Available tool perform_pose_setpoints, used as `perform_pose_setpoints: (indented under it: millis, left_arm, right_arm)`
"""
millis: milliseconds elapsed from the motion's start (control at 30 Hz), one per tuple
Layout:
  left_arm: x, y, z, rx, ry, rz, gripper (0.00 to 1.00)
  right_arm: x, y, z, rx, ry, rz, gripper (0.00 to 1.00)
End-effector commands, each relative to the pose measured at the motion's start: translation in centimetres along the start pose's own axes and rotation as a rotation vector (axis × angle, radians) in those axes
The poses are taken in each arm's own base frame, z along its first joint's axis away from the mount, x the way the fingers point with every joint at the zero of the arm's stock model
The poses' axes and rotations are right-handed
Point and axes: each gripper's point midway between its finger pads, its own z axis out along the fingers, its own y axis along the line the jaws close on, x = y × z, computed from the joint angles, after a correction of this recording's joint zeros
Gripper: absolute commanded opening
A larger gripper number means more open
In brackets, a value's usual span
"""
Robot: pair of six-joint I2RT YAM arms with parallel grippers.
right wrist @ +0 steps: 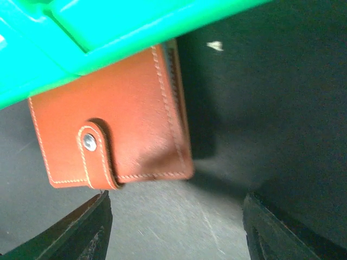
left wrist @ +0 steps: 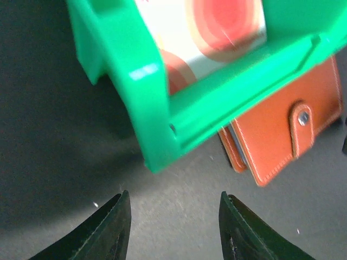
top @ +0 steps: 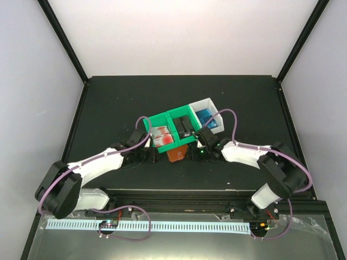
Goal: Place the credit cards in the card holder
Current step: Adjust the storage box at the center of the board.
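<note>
Left jaws partly open, gripping nothing, low over bare desk (left wrist: 54, 162) just short of the green bin's (left wrist: 146, 81) near corner. In that bin's left compartment, red-and-white credit cards (left wrist: 217, 32). In the middle, card holder (top: 177, 154) closed and flat on the desk, tucked against the bin's near side, between the two arms. Right jaws spread wider, likewise empty, facing the card holder without touching it. From both wrists, the stitching and fastened snap tab (right wrist: 89, 142), too small to make out from above. From above alone, black cards (top: 183, 125) in a green compartment further right, and blue cards (top: 206, 118) in the white bin (top: 209, 101) beside it.
</note>
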Motion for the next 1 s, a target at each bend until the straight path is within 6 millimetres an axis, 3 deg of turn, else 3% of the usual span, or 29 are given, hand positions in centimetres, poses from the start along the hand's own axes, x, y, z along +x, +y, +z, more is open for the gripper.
perform_pose_setpoints:
  millis: [0,233,367,567,733,867,967]
  left_arm:
    - [-4.3,-0.3,-0.1,-0.013,-0.129,-0.060,0.46]
    - [-7.2,0.8,0.9,-0.072,-0.157,-0.063,0.43]
    - [-8.7,2.1,1.4,-0.119,-0.177,-0.070,0.41]
    - [-11.6,2.5,0.9,-0.143,-0.250,-0.046,0.41]
    - [-13.7,2.4,0.8,-0.128,-0.285,-0.021,0.41]
    - [-14.6,2.6,0.6,-0.132,-0.304,-0.012,0.42]
    - [-14.2,2.8,-0.1,-0.134,-0.311,-0.027,0.49]
  right_arm:
    - [-1.5,2.9,0.9,-0.076,-0.022,-0.001,0.67]
    - [-2.5,3.2,1.9,-0.059,-0.031,0.003,0.64]
    - [-3.1,3.1,2.6,-0.028,-0.034,-0.019,0.57]
    - [-4.3,3.5,3.6,0.000,-0.027,-0.102,0.43]
    - [-3.8,4.0,4.7,-0.020,0.038,-0.244,0.36]
    - [-3.0,4.5,5.2,-0.067,0.076,-0.360,0.30]
    - [-3.3,5.4,5.0,-0.109,0.067,-0.420,0.29]
